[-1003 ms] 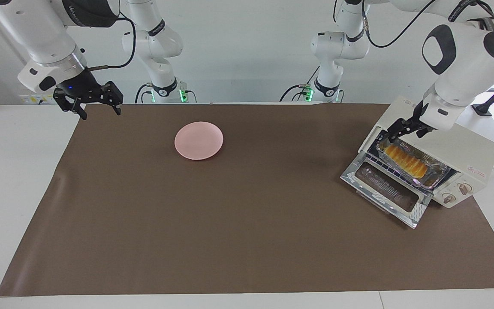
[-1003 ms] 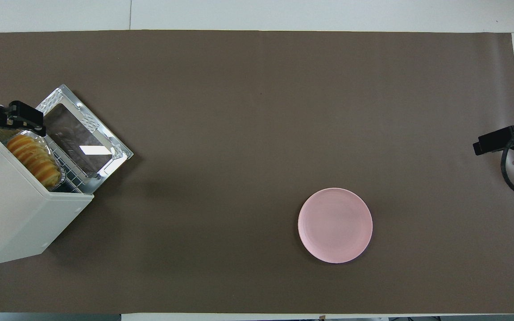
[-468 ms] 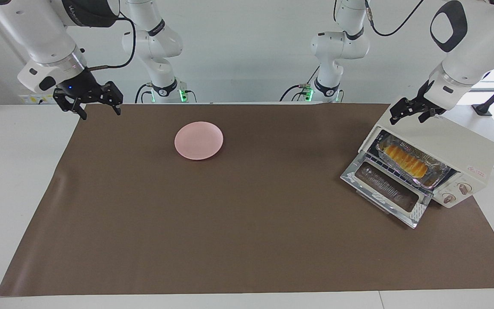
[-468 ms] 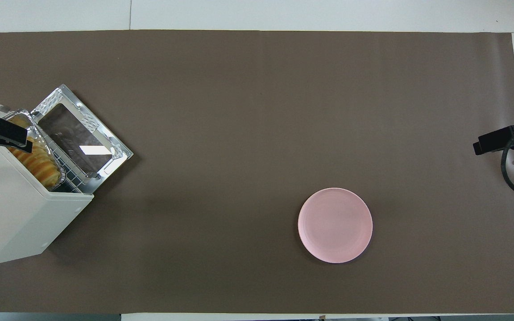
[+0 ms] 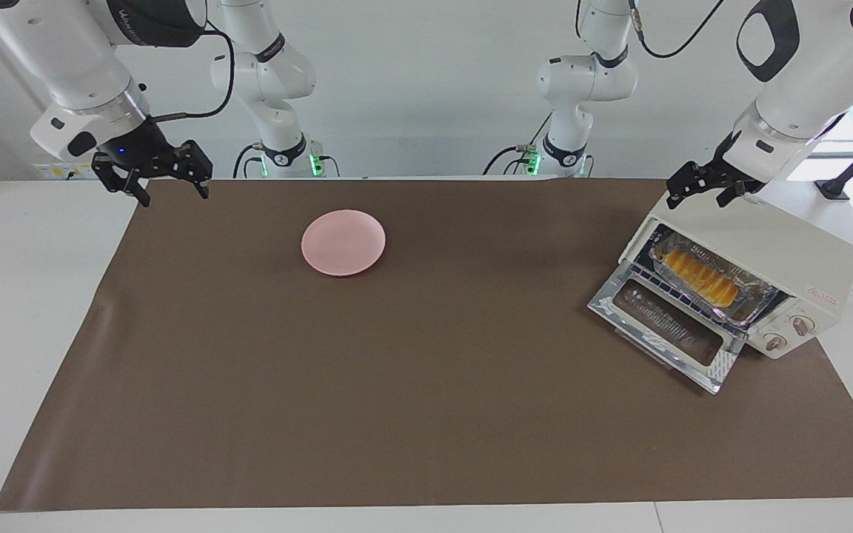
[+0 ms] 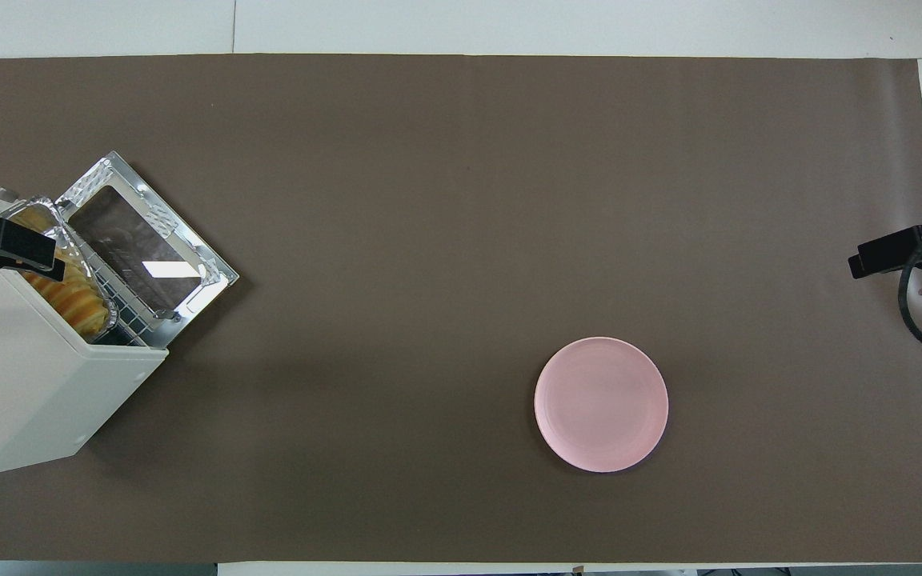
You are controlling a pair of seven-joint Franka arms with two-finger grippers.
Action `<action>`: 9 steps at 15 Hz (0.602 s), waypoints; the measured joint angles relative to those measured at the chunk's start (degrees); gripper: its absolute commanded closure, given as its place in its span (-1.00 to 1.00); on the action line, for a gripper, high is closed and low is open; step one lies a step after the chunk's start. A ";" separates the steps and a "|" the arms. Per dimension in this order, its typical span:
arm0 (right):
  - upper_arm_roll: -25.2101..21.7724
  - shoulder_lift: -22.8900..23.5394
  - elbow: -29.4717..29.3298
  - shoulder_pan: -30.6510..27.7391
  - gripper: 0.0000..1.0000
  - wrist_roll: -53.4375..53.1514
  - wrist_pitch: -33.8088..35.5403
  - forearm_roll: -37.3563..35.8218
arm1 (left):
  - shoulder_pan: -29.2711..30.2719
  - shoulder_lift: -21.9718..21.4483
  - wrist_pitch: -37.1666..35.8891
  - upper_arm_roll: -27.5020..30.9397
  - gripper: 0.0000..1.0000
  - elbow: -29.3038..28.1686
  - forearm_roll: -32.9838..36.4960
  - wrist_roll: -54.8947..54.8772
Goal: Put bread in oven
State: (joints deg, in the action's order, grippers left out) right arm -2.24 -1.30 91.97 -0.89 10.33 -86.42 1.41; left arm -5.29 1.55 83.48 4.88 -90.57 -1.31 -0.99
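At the right arm's end of the table the right gripper (image 5: 169,186) is held over the edge of the brown mat (image 5: 426,414), its black fingers spread apart and nothing between them; only its tip is caught at the border of the overhead view. A round pink plate (image 5: 343,242) with a smooth matte face and a low rim is set on the mat, bare, toward the robots' side. The mat is seen as a flat paper-like sheet with a faint crease near one corner. The bread (image 5: 700,277), a small golden-orange loaf ridged crosswise like a row of slices, is seen lying in a crinkled silver foil tray (image 5: 756,290) on the wire rack inside the oven (image 5: 789,255). The oven is a boxy cream-white case with two knobs, at the left arm's end; its glass door (image 5: 667,332) is dropped open, framed in shiny metal. The inner end of the loaf is hidden by the oven's top in the overhead view. The left gripper (image 5: 702,186) hangs over the oven's top corner, open and empty.
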 measured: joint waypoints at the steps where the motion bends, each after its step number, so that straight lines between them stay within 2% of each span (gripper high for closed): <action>1: 0.00 0.00 0.00 0.00 -1.00 0.00 0.00 0.00 | 0.00 0.00 0.00 -0.02 -1.00 -0.03 0.00 0.00; 9: 0.00 0.00 0.00 0.00 -1.00 0.00 0.00 0.00 | 0.40 0.00 0.10 -0.02 -1.00 -0.08 0.03 -0.07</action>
State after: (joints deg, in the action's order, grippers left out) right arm -2.24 -1.30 91.97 -0.89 10.33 -86.42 1.41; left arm -4.89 1.55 83.58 4.87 -90.65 -1.28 -1.06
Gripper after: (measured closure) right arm 0.000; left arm 0.000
